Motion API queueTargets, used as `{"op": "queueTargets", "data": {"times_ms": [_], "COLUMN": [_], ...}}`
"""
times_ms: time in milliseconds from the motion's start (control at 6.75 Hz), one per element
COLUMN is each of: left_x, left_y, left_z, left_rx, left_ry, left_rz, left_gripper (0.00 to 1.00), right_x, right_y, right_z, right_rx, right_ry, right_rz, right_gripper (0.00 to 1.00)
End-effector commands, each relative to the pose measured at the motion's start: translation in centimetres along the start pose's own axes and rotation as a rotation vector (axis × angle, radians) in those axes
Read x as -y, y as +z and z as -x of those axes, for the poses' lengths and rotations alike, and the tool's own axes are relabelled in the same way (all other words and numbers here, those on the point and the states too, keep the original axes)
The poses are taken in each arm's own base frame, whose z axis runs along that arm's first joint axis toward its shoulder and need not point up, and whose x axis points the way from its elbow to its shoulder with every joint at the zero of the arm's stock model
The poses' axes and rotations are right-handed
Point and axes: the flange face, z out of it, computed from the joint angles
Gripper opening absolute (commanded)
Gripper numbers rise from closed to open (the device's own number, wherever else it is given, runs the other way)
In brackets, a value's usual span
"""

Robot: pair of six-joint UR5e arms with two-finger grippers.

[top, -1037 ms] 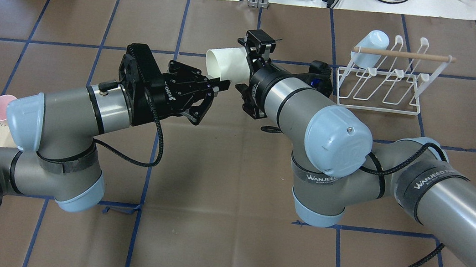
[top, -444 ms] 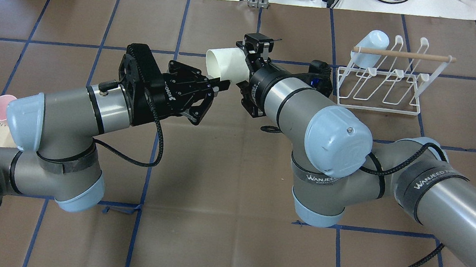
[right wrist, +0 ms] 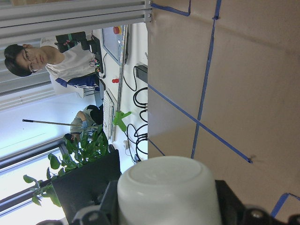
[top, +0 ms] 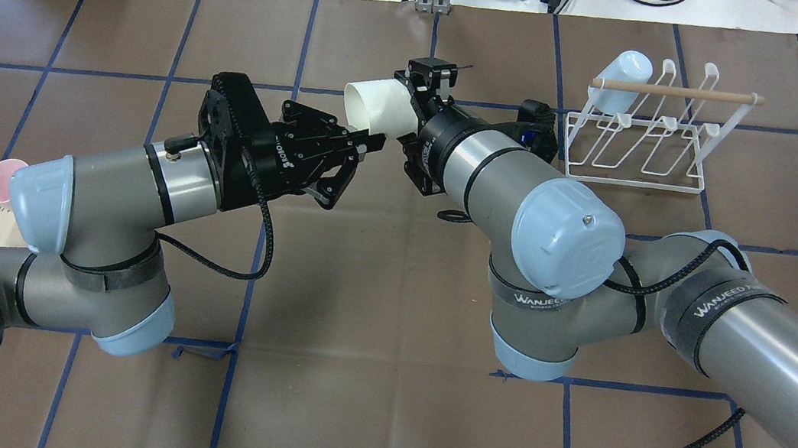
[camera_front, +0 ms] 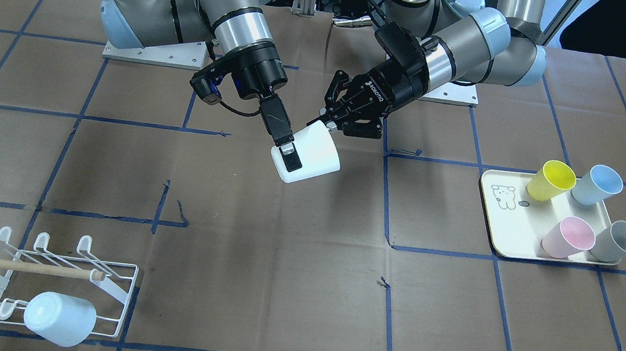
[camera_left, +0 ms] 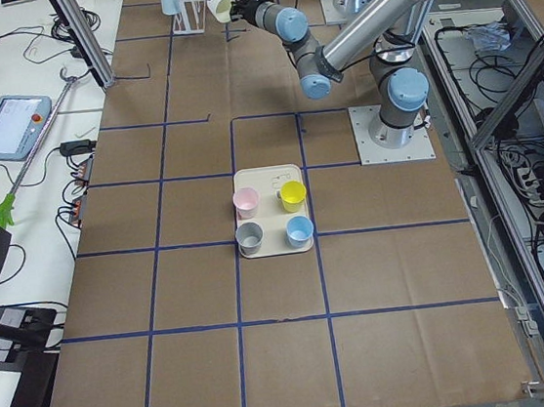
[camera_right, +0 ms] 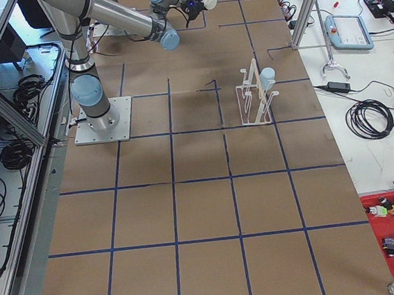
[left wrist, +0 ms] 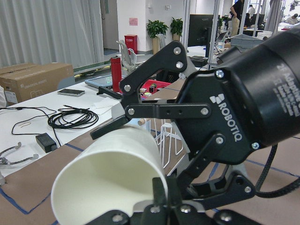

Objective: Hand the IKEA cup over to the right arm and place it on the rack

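Observation:
A white IKEA cup (top: 376, 107) hangs in mid-air above the table's middle, on its side with its mouth toward my left arm. My right gripper (top: 407, 113) is shut on its body near the base; one finger pad (camera_front: 291, 160) lies flat on the cup (camera_front: 315, 152). My left gripper (top: 369, 149) is pinched on the cup's rim, as the left wrist view shows at the cup (left wrist: 108, 178). The white wire rack (top: 641, 144) with its wooden dowel stands at the far right, apart from both arms.
A pale blue cup (top: 624, 68) hangs upside down on the rack's left end. A cream tray (camera_front: 503, 219) on my left side holds yellow (camera_front: 551, 180), blue (camera_front: 597, 185), pink (camera_front: 568, 237) and grey (camera_front: 620, 242) cups. Brown paper with blue tape lines covers the table.
My right gripper's jaws have drawn in a little onto the cup. Both arms and the cup have hardly moved.

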Motion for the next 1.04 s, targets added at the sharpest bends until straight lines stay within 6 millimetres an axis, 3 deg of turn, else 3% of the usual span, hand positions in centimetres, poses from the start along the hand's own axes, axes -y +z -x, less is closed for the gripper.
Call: {"op": "queueTargets", "data": {"times_ms": [0, 444, 741, 889], "left_x": [0.0, 0.5, 0.4, -0.2], "left_y": [0.1, -0.4, -0.9, -3.0], "left_z": [0.2, 0.3, 1.0, 3.7], "left_rx": [0.003, 0.012, 0.037, 0.104], "left_ry": [-0.003, -0.066, -0.111, -0.138], "left_rz": [0.001, -0.008, -0.006, -0.015], "left_gripper": [0.51, 0.97, 0.99, 0.99], "right_x": [0.0, -0.1, -0.1, -0.1], "right_y": [-0.1, -0.1, -0.1, 0.0], "right_z": [0.1, 0.1, 0.2, 1.0], "right_rx": [0.004, 0.005, 0.006, 0.021], "right_ry": [-0.002, -0.001, -0.003, -0.013], "right_rz": [0.001, 0.005, 0.005, 0.006], "right_gripper": [0.48, 0.45, 0.44, 0.38]}}
